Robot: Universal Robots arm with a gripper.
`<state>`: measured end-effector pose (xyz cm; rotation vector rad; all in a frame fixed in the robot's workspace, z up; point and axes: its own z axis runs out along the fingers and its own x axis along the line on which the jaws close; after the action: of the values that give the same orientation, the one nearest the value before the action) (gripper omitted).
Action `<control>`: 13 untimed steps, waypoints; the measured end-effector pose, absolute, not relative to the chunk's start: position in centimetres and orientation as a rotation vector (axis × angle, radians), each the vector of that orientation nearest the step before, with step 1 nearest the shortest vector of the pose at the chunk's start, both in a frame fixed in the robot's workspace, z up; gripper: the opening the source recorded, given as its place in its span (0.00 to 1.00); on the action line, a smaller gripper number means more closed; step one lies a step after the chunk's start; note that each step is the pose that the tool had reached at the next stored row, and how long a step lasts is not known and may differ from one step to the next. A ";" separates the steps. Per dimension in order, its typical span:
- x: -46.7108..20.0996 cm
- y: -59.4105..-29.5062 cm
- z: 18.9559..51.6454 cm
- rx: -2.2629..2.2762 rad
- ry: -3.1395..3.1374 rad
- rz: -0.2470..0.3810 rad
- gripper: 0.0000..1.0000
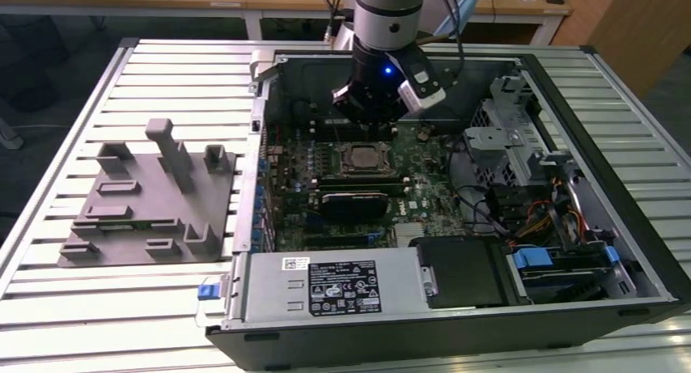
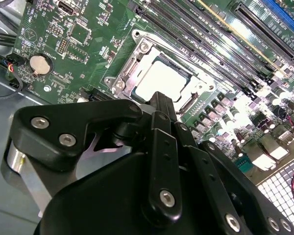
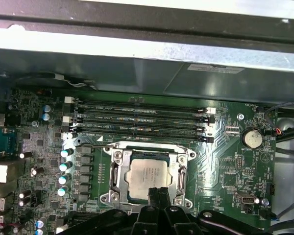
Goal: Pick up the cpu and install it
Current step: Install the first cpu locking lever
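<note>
A slatted metal counter (image 1: pixel 129 324) carries an open computer case (image 1: pixel 432 334) lying on its side. On the exterior view's left, well apart from the work, stands a grey tray (image 1: pixel 119 227) with upright posts. Inside the case the green motherboard (image 1: pixel 432 187) lies flat. The arm reaches down over its far half, and the claw (image 3: pixel 158 193) hangs just above the board.

In both wrist views the claw's two fingers (image 2: pixel 159 105) are pressed together with nothing between them, so it is closed and empty.

The metal socket frame (image 3: pixel 115 171) sits beside the rows of memory slots (image 3: pixel 142 117). Within it lies the cpu (image 3: pixel 148 174), silvery top up, flat and square to the frame. It looks to be seated in the socket rather than carried. Whether the frame is clamped down over it I cannot tell.

The relation that matters is that the cpu lies directly beneath and just ahead of the claw's tips. In the first wrist view the tips overlap the chip's near edge — whether they touch it or hover close above, the pictures do not settle. The chip is square, so it has no long axis to speak of, and its sides run parallel with the memory slots.
</note>
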<state>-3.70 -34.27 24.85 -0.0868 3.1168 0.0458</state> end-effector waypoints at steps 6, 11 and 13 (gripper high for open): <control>-5.0 -34.3 24.8 -0.087 3.117 0.046 0.11; -6.1 -34.3 24.8 -0.087 3.117 0.046 0.11; -6.6 -34.3 24.8 -0.087 3.117 0.046 0.11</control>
<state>-6.61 -34.27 24.84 -0.0867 3.1167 0.0460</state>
